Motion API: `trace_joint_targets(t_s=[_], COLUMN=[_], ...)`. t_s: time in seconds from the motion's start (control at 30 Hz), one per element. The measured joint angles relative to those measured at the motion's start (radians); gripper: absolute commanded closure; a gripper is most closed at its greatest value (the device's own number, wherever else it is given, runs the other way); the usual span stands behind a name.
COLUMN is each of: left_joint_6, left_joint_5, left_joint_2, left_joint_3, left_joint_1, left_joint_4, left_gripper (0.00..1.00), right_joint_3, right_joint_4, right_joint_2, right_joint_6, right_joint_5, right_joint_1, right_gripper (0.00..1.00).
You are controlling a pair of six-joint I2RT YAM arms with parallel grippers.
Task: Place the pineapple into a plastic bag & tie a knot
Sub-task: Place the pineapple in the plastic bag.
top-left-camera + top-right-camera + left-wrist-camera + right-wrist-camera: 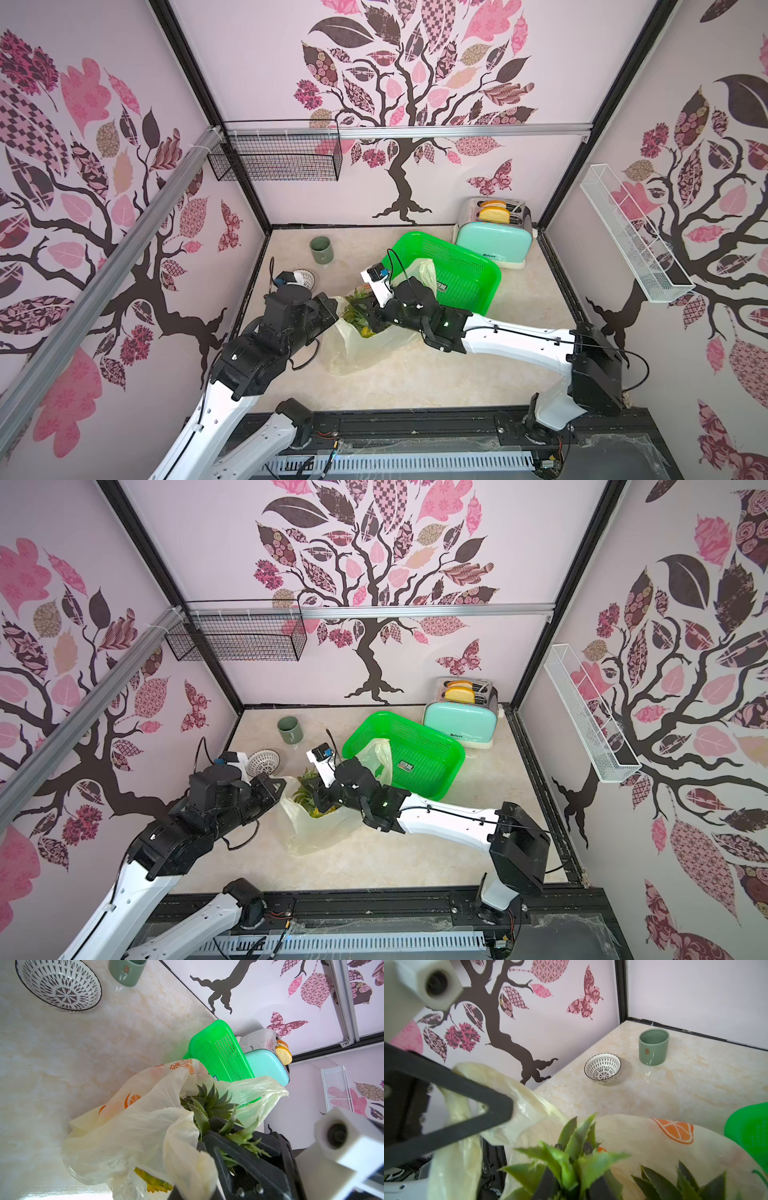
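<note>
black rail [415, 424] runs along the near edge of a cream marble-look table [436, 386]. two white-and-black robot arms rise from the rail and reach inward.

just past their elbows is the plastic bag [361, 353], thin, pale yellow and printed with orange slices. it is held up by its edge with its mouth gaping open and not tied. the pineapple [358, 312] sits in that mouth: the left wrist view shows yellow rind under the film, while the green leafy crown pokes out.

the left gripper [332, 308] is closed, pinching the bag's edge on the left side of the mouth. the right gripper [369, 318] is clamped on the pineapple's crown, with leaves sticking out past its black jaws. a loose end of bag film stands up behind the right wrist, against a bright green basket [457, 270].

a small patterned bowl [304, 277] sits just behind the left wrist. farther back stands an upright sage-green cup [321, 249]. in the far right corner, just behind the basket, a mint toaster [494, 239] holds two bread slices [494, 214].

pale walls with pink and brown tree decals close the scene. a black wire basket [278, 160] hangs on the back wall and a white wire shelf [631, 237] on the right wall.
</note>
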Motion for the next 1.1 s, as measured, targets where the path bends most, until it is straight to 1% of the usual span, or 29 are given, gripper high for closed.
trace_joint_targets(t_s=[0.2,0.5,0.53,0.67,0.73,0.8,0.83,0.9,1.0,1.03,1.1], left_joint_6=[-0.012,-0.023,-0.023,-0.023,-0.023,-0.023,-0.023,-0.023,-0.024,-0.024,-0.023], left_joint_5=[-0.015,-0.029,-0.029,-0.029,-0.029,-0.029,-0.029,-0.030,-0.033,-0.033,-0.033], left_joint_2=[-0.006,-0.011,-0.011,-0.011,-0.012,-0.015,-0.017,-0.021,-0.027,-0.029,-0.029], left_joint_3=[-0.003,-0.004,-0.004,-0.005,-0.005,-0.005,-0.005,-0.008,-0.014,-0.015,-0.015], left_joint_1=[0.000,0.000,0.000,0.000,0.000,0.000,0.000,0.000,0.000,0.000,0.000], left_joint_4=[0.000,-0.001,-0.001,-0.001,-0.001,-0.001,-0.001,-0.001,-0.002,-0.002,-0.002], left_gripper=[1.00,1.00,1.00,1.00,1.00,1.00,1.00,1.00,1.00,1.00,1.00], right_joint_3=[-0.051,-0.085,-0.086,-0.086,-0.085,-0.085,-0.085,-0.085,-0.083,-0.082,-0.077], right_joint_4=[0.114,0.195,0.198,0.203,0.203,0.203,0.203,0.201,0.174,0.164,0.135], right_joint_2=[0.063,0.103,0.106,0.116,0.117,0.116,0.116,0.116,0.098,0.088,0.051], right_joint_6=[-0.034,-0.070,-0.071,-0.082,-0.086,-0.090,-0.093,-0.100,-0.107,-0.110,-0.112], right_joint_5=[-0.015,-0.052,-0.055,-0.074,-0.082,-0.089,-0.092,-0.097,-0.103,-0.103,-0.103], right_joint_1=[0.001,0.006,0.006,0.006,0.006,0.007,0.007,0.008,0.008,0.008,0.008], right_gripper=[1.00,1.00,0.99,0.86,0.74,0.66,0.61,0.47,0.33,0.30,0.22])
